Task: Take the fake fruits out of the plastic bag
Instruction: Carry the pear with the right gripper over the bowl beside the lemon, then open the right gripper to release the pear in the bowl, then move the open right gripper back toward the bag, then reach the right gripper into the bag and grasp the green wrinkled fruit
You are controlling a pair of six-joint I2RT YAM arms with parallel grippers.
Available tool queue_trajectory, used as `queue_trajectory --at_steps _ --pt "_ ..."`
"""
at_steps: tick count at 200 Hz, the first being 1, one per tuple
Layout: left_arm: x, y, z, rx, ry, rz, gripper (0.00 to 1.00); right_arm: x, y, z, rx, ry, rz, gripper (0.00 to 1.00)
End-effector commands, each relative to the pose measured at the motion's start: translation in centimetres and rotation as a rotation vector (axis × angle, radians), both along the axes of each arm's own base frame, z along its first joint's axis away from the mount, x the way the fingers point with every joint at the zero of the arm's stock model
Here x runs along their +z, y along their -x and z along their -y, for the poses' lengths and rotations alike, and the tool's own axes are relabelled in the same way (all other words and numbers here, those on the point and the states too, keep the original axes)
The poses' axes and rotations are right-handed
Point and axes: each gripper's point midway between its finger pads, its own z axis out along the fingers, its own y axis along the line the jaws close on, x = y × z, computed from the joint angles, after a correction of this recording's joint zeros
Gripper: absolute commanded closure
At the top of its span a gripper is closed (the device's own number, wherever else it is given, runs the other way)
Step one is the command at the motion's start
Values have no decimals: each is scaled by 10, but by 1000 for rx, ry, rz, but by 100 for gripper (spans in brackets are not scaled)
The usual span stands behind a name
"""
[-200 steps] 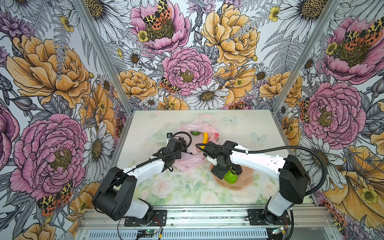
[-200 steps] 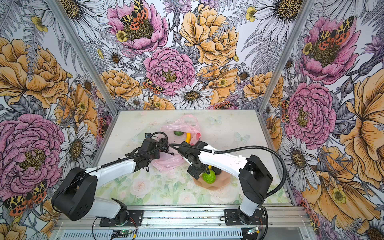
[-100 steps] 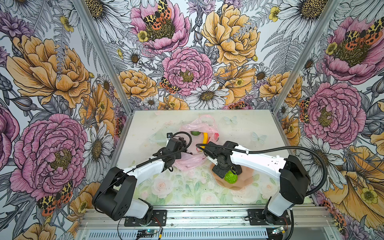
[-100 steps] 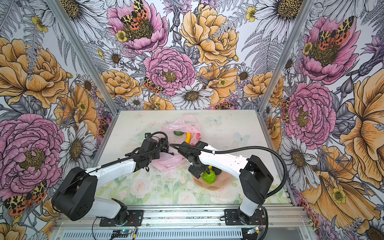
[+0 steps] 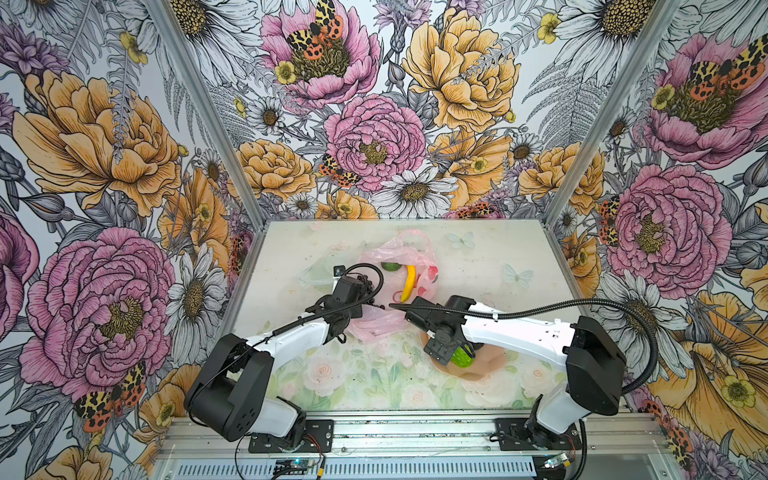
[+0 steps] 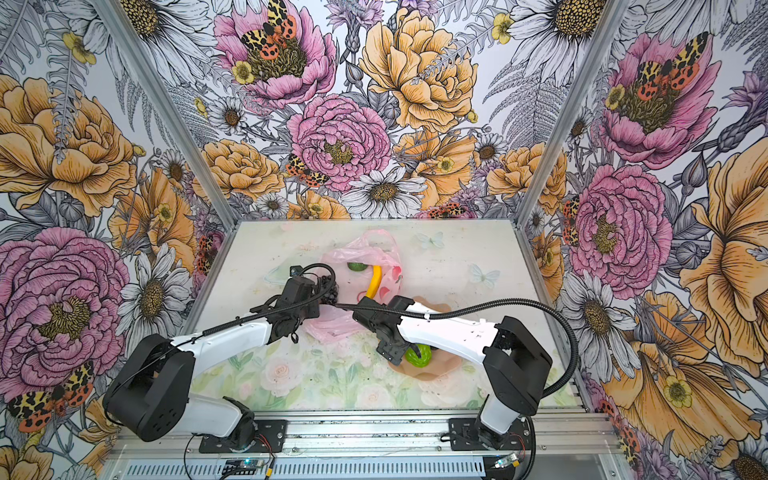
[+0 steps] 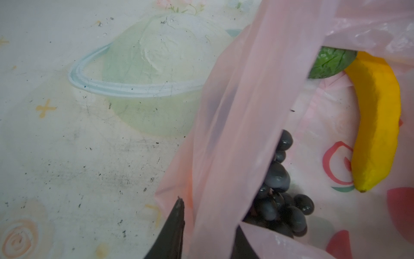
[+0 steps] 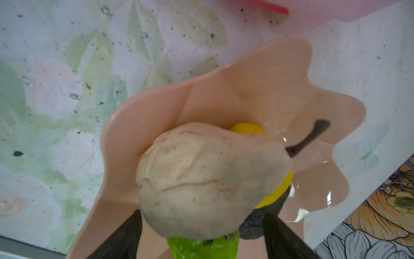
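The pink plastic bag (image 5: 409, 255) (image 6: 376, 249) lies open at mid-table. Inside it I see a yellow banana (image 7: 378, 125) (image 5: 409, 282), a dark grape bunch (image 7: 277, 197) and a green fruit (image 7: 329, 62). My left gripper (image 7: 208, 233) (image 5: 360, 300) is part open around a fold of the bag's edge. My right gripper (image 8: 202, 213) (image 5: 451, 353) stands open over the peach dish (image 8: 246, 85), its fingers either side of the cream pear (image 8: 206, 175). Under the pear lie a lemon (image 8: 246, 130), a bumpy bright green fruit (image 8: 201, 249) (image 6: 417, 356) and a dark rough fruit (image 8: 257, 224).
The scalloped dish (image 5: 490, 368) sits at the front right of the floral table mat (image 5: 353, 386). Flowered walls close in the left, back and right sides. A metal rail (image 5: 415, 432) with both arm bases runs along the front.
The right gripper's jaws have widened around the pear over the dish. The left arm and the bag have stayed as they were.
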Motion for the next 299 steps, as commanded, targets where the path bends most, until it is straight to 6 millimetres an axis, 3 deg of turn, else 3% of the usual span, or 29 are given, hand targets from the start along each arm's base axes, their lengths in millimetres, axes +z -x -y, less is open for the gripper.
queue_trajectory --at_steps 1,41,79,134,164,194,205,257,299 --pt "2 -2 -5 15 -2 18 72 20 -8 -6 -1 -55 77 12" --pt "3 -2 -5 15 2 20 72 54 0 -17 16 -195 89 7" --pt "4 -1 -4 14 8 22 72 78 -13 -13 -35 -259 146 9" --pt "2 -1 -5 17 9 15 74 119 -64 -32 -172 -454 287 12" --pt "4 0 -5 19 14 18 75 132 -96 -48 -251 -551 351 12" --pt "5 1 -7 28 17 13 76 127 -122 -71 -318 -646 354 13" --pt "6 2 -7 30 19 13 77 122 -139 -71 -363 -673 354 14" --pt "9 3 -9 41 38 29 82 104 -177 -120 -409 -798 309 20" --pt "12 3 -11 45 45 38 86 73 -201 -149 -424 -800 265 26"
